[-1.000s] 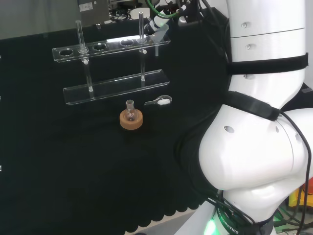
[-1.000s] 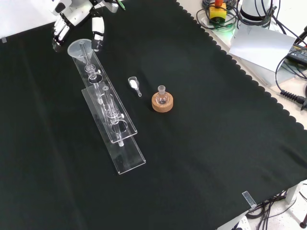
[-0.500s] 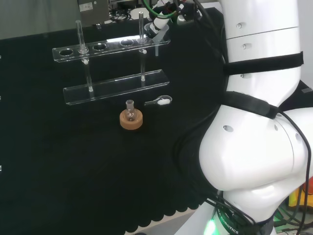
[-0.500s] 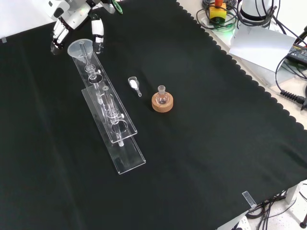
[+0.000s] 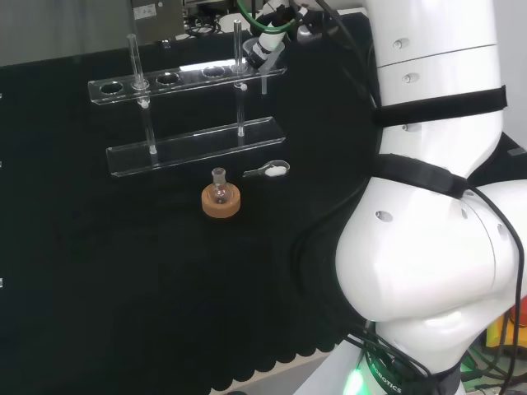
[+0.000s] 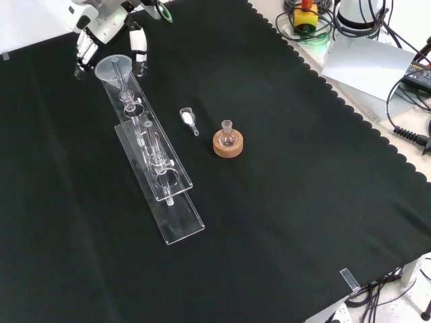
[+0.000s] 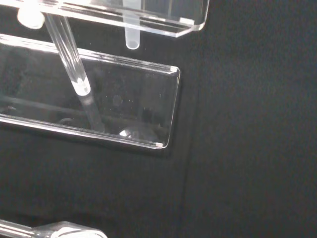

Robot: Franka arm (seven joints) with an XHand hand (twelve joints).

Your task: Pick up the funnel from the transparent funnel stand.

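Note:
A clear funnel sits in the end hole of the transparent funnel stand, at the far end in the front view. My hand hangs over it, open, with fingers reaching down on either side of the funnel's rim; I see no contact. In the head view the hand is at the stand's right end, just above the funnel. The wrist view shows the funnel's stem poking through the upper plate, above the base plate.
A small round flask on a cork ring and a little white scoop lie right of the stand in the front view. Upright rods rise from the stand. Cables and a grey box sit beyond the cloth's scalloped edge.
The hand has shifted slightly at the stand's end, staying astride the funnel. The funnel and the stand have not moved.

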